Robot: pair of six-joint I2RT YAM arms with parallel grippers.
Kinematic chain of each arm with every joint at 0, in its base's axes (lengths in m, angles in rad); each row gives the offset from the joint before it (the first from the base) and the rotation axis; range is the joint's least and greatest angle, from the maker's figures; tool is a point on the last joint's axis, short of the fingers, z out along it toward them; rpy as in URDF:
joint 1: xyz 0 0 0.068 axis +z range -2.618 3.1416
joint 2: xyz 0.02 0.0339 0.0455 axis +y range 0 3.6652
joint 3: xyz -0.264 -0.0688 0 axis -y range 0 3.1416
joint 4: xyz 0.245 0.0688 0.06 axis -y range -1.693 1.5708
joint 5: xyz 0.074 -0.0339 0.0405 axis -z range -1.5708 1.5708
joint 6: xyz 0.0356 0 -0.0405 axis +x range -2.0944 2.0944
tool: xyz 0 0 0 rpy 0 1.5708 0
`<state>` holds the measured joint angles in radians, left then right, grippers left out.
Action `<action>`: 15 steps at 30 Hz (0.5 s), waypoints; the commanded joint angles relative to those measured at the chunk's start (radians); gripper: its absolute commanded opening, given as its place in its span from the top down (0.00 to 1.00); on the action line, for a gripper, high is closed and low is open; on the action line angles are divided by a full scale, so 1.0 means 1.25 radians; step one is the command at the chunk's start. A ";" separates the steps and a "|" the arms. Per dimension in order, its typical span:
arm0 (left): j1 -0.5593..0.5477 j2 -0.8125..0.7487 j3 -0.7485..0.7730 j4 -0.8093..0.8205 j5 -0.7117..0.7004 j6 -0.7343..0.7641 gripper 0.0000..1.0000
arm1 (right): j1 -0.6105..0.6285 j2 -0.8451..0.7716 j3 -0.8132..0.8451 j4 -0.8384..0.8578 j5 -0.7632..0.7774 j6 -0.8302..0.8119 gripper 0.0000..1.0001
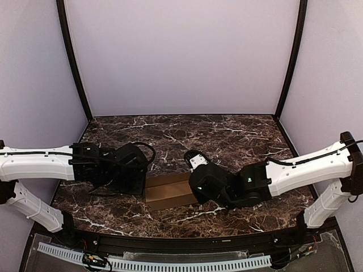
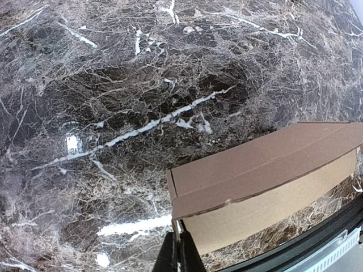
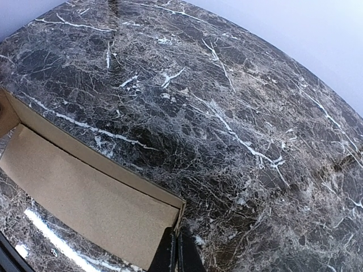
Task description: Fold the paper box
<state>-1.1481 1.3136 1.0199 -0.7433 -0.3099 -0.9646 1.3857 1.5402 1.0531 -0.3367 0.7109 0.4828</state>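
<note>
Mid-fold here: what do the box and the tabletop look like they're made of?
The paper box: thin tan cardboard, matte and unprinted; cut edges look sheet-thin, folds crisp. The table: dark brown with white veins like marble, glossy, with light glare; real stone or printed laminate, I cannot tell.

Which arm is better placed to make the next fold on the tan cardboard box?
Right, probably. The right gripper grips the plain tan cardboard box at a corner of its open, unfolded side; the left gripper grips the end where a panel is already folded over, suiting bracing.
</note>
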 commanded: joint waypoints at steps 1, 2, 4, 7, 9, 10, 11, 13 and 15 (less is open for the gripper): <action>-0.007 -0.007 0.001 0.136 0.007 -0.036 0.99 | 0.026 0.018 0.029 0.110 -0.078 0.022 1.00; -0.007 -0.007 -0.002 0.141 -0.001 -0.039 0.99 | 0.026 0.020 0.027 0.115 -0.083 0.026 1.00; -0.007 -0.005 -0.005 0.152 -0.011 -0.048 0.99 | 0.026 0.024 0.024 0.118 -0.090 0.032 1.00; -0.007 0.003 -0.007 0.163 -0.018 -0.056 0.99 | 0.027 0.033 0.021 0.119 -0.094 0.045 1.00; -0.007 0.009 -0.009 0.165 -0.017 -0.062 0.99 | 0.026 0.036 0.017 0.122 -0.092 0.059 1.00; -0.007 0.012 -0.012 0.167 -0.016 -0.065 0.99 | 0.026 0.037 0.017 0.124 -0.089 0.071 1.00; -0.007 0.015 -0.016 0.170 -0.013 -0.066 0.99 | 0.026 0.037 0.016 0.124 -0.084 0.081 1.00; -0.007 0.020 -0.020 0.175 -0.009 -0.069 0.99 | 0.026 0.038 0.014 0.126 -0.073 0.099 1.00; -0.007 0.024 -0.023 0.179 -0.005 -0.070 0.99 | 0.026 0.038 0.013 0.125 -0.062 0.115 1.00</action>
<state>-1.1469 1.3334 0.9970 -0.6914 -0.3790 -1.0340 1.3857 1.5730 1.0531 -0.3347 0.6930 0.5728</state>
